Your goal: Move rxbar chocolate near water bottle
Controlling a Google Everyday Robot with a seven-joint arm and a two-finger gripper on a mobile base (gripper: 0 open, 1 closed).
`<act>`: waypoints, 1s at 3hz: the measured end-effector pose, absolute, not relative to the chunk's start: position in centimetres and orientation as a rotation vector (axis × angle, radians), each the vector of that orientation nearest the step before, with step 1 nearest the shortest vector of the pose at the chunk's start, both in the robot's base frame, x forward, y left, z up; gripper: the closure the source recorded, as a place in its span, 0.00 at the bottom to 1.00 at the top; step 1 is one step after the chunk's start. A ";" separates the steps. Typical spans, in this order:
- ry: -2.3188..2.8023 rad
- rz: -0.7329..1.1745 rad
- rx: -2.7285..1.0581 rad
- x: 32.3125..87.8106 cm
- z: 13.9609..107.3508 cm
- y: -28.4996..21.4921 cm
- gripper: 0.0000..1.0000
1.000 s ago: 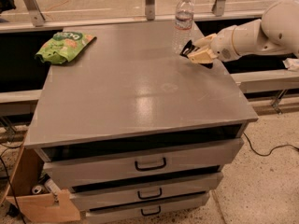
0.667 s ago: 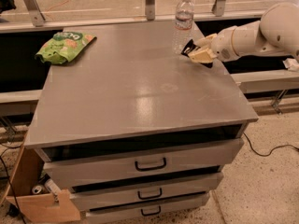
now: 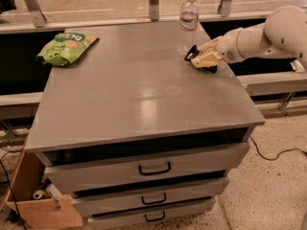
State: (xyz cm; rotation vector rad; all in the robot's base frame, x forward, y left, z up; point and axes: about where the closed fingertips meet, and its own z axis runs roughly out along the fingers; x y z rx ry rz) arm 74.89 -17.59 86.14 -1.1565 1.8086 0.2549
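The water bottle (image 3: 188,22), clear with a white cap and a pale label band, stands upright at the back right of the grey tabletop (image 3: 139,90). My gripper (image 3: 197,57) reaches in from the right and sits low over the table, just right of and in front of the bottle's base. It is opening to let go of the rxbar chocolate (image 3: 191,53), a small black wrapper whose end sticks out to the left of the fingers, close to the bottle. Most of the bar is hidden by the fingers.
A green snack bag (image 3: 64,47) lies at the back left of the tabletop. Below the top are three drawers with black handles (image 3: 154,168). A cardboard box (image 3: 43,210) stands on the floor at the lower left. A railing and posts run behind the table.
The gripper with the bar has dropped slightly toward the tabletop beside the bottle. The bottle and the green bag have not moved.
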 end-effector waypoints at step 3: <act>1.734 0.210 -1.197 74.1 89.9 -17.2 0.00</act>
